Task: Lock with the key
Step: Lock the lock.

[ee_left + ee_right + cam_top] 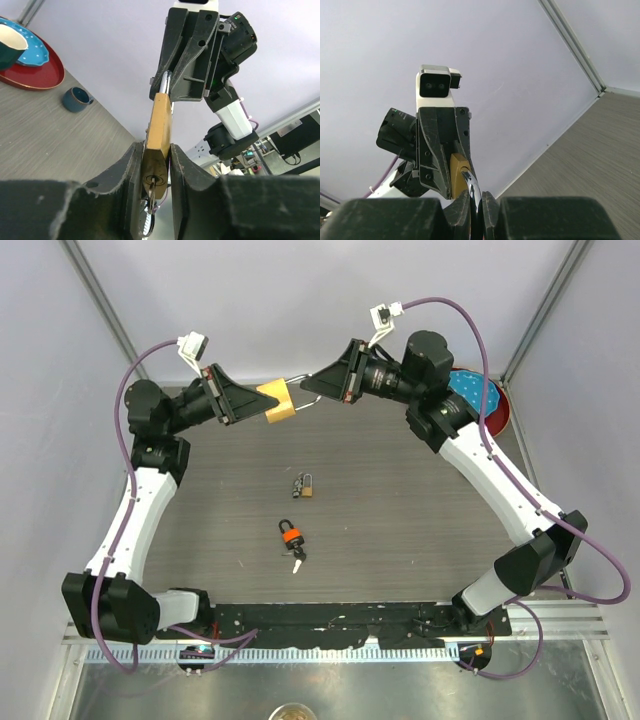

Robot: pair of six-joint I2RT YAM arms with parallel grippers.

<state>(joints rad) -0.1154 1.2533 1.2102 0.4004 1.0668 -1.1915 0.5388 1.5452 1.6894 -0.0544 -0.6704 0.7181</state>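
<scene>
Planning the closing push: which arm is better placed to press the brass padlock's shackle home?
Right, probably: the right gripper pinches the shackle, while the left gripper clamps the brass padlock.

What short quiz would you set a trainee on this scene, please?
1. True or false: the padlock rests on the table.
2. Which part of it sits between the right fingers? A the body; B the shackle; C the key.
3. How many other locks lie on the table?

Key:
1. False: it is held in the air.
2. B.
3. Three: the two small locks and the orange lock.
</scene>
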